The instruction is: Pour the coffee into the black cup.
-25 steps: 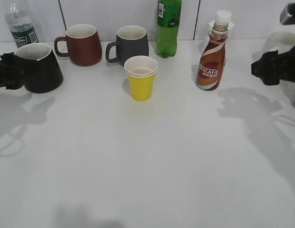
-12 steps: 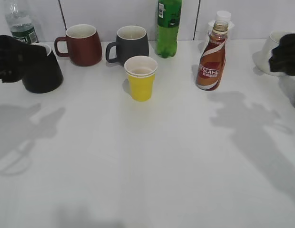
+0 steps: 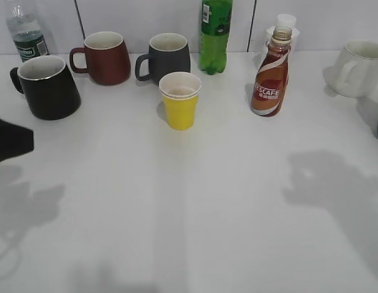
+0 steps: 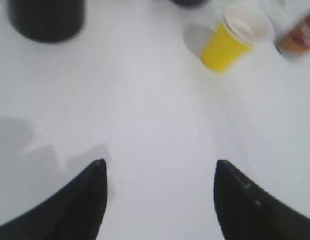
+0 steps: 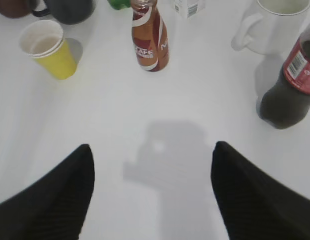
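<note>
Both grippers — left (image 4: pixel 157 200) and right (image 5: pixel 151 192) — gape empty; the right should grip the coffee (image 5: pixel 150 42), at twelve o'clock, mid-waist, upright.

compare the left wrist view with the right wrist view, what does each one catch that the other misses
Only the left wrist view shows the black cup, cut off at its top edge, and the open left gripper. Only the right wrist view shows the white mug, the dark cola bottle, the small white carton and the open right gripper. Both show the yellow paper cup and the coffee bottle, blurred in the left view.
</note>
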